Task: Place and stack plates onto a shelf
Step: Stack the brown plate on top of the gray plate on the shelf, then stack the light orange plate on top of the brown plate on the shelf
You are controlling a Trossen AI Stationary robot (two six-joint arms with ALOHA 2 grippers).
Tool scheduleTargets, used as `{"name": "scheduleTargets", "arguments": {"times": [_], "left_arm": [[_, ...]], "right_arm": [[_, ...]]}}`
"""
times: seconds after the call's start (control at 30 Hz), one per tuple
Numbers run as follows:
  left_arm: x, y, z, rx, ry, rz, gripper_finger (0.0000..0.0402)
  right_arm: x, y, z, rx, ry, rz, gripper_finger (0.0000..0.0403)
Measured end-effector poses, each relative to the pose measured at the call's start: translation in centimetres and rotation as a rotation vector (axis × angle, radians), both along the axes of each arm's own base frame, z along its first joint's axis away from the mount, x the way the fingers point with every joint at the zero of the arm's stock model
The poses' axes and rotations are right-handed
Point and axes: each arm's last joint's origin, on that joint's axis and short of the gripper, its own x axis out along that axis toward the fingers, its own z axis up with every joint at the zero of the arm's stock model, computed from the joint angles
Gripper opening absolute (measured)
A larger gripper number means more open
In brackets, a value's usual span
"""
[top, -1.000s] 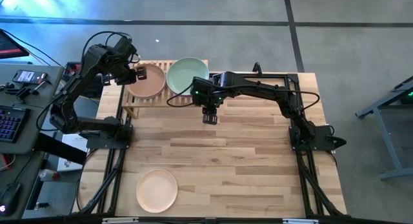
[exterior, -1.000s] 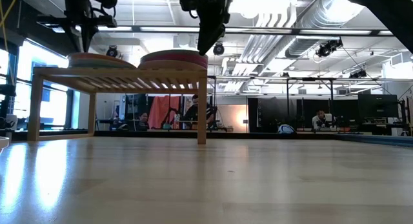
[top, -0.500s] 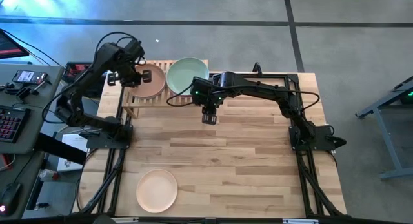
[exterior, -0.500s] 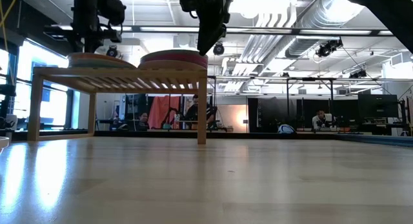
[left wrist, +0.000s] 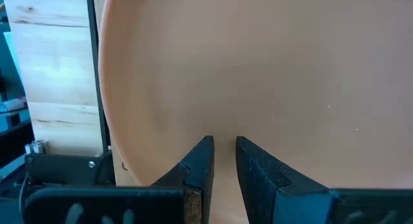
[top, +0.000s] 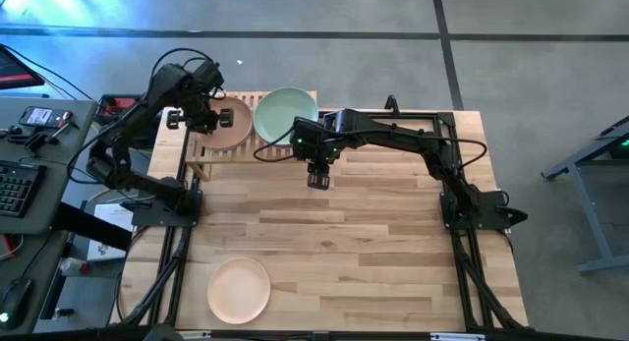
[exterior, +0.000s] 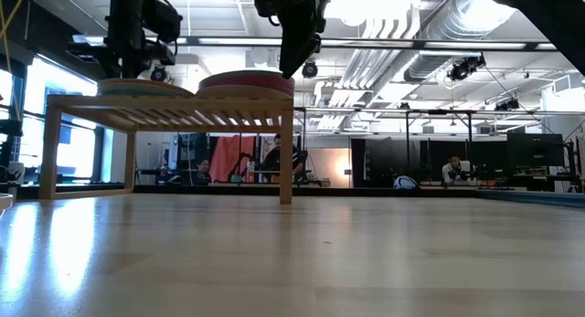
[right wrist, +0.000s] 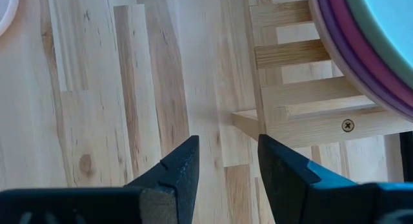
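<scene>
The shelf (top: pixel 208 156) stands at the table's far left with two stacks of plates on its slats. A brownish-peach plate (top: pixel 234 127) tops the left stack and a mint green plate (top: pixel 285 113) tops the right one, over purple and magenta plates (right wrist: pixel 361 75). A cream plate (top: pixel 239 289) lies flat on the table near the front left. My left gripper (left wrist: pixel 224 146) is shut, with only a thin slit between its fingers, over the brownish-peach plate's inside (left wrist: pixel 258 69). My right gripper (right wrist: pixel 226 153) is open and empty above the table, beside the shelf's right front corner (right wrist: pixel 258 117). My left gripper points down at the inner floor of the brownish-peach plate (left wrist: pixel 222 124), near its left rim. I cannot tell whether the shut fingertips (left wrist: pixel 203 156) touch the plate. The plate lies flat on top of its stack.
A desk with a keyboard and a phone (top: pixel 39 117) stands left of the table. Bare tabletop (top: pixel 373 253) spreads over the middle and right. In the low view both stacks (exterior: pixel 144 83) sit on the raised shelf, with both arms above them.
My left gripper has moved a little toward the table's right edge, farther in over the brownish-peach plate. That plate has settled a little lower on its stack; the other plates have not shifted.
</scene>
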Motion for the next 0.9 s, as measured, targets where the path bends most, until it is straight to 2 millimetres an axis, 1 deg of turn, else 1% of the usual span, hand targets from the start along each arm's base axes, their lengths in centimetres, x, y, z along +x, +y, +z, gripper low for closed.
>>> {"name": "scheduleTargets", "arguments": {"times": [0.17, 0.27, 0.4, 0.6, 0.73, 0.8, 0.9], "left_arm": [[-0.5, -0.8, 0.9, 0.036, -0.021, -0.018, 0.0053], [-0.9, -1.5, 2.2, 0.09, -0.055, -0.032, 0.0053], [-1.4, -3.2, 4.2, 0.155, -0.145, -0.083, 0.0053], [-1.4, -6.8, 5.8, 0.159, -0.331, -0.286, 0.0053], [-1.1, -8.9, 6.4, 0.163, -0.393, -0.432, 0.0053], [-0.9, -9.9, 6.5, 0.166, -0.407, -0.505, 0.0053], [-0.6, -11.1, 6.7, 0.165, -0.426, -0.6, 0.0053]], "right_arm": [[0.0, 0.0, 0.0, 0.0, 0.0, 0.0, 0.0135], [0.0, 0.0, 0.0, 0.0, 0.0, 0.0, 0.0135], [0.0, 0.0, 0.0, 0.006, -0.001, -0.014, 0.0135], [0.0, 0.1, 0.0, 0.06, -0.008, -0.096, 0.0135], [0.0, 0.3, 0.0, 0.139, -0.01, -0.124, 0.0135], [-0.1, 0.7, 0.0, 0.187, 0.001, -0.132, 0.0135], [-0.1, 1.9, -0.1, 0.225, 0.02, -0.15, 0.0135]]}}
